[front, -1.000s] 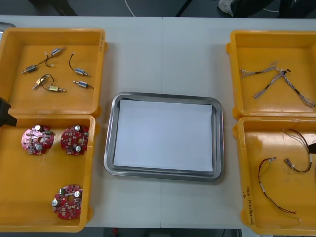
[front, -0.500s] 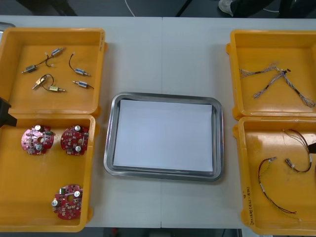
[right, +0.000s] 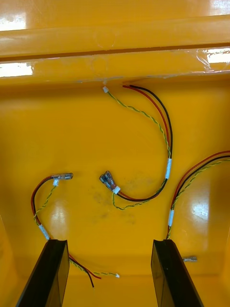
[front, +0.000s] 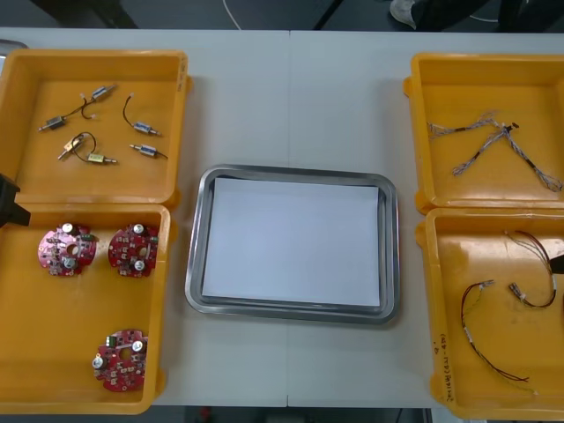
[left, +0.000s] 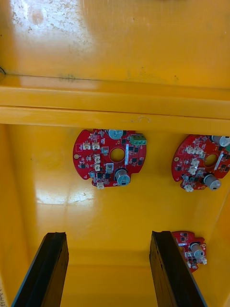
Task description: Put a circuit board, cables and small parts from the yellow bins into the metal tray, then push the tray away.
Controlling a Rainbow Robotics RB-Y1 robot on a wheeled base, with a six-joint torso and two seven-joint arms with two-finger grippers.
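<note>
Tray point(front: 195, 247) is empty; step 1. Left gripper point(left: 108, 235) hangs over lower-left boards point(left: 110, 157), right gripper point(right: 109, 242) over lower-right cables point(right: 168, 139), both spread. Next, probably descend, clamp.

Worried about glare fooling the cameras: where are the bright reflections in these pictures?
Right wrist view: white glints on the yellow bin's rim and floor beyond the open right gripper. Left wrist view: a glare patch on the far bin past the open left gripper. Front view: metal tray evenly lit.

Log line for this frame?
left hand open, facing round red circuit boards | right hand open, facing red-and-yellow cables | metal tray white inside, unloaded
</note>
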